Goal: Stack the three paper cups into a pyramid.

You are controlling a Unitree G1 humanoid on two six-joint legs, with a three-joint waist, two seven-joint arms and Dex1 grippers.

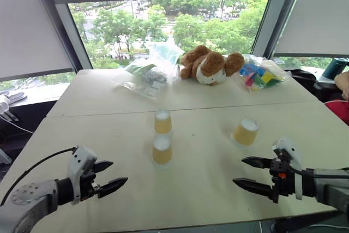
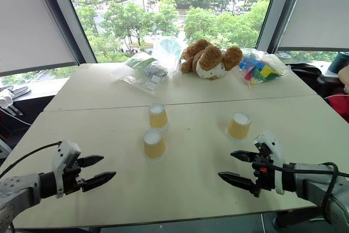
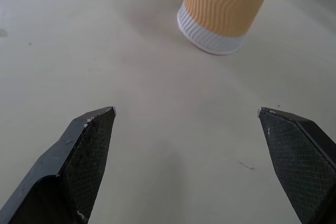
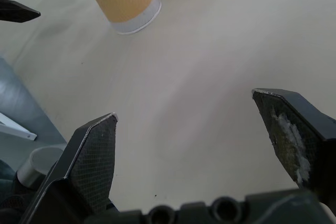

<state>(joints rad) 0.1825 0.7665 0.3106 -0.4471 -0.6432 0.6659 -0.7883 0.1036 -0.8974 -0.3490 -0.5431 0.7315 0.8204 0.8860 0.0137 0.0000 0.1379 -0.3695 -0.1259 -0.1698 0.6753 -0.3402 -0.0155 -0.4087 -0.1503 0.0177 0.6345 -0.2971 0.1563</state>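
Three paper cups stood upside down on the desk [image 1: 109,151], none stacked: a near cup [image 1: 162,150] and a far cup [image 1: 162,121] close together in line at the middle, and a third cup [image 1: 246,131] well apart toward my right. They looked light, thin-walled and easily crushed, likely to tip or slide, so I judged a gentle hold across the ribbed side, about mid-height, best. My left tool [image 1: 107,176] and right tool [image 1: 249,172] hovered near me, both wide open and empty. Behind lay a teddy bear [image 1: 210,64].
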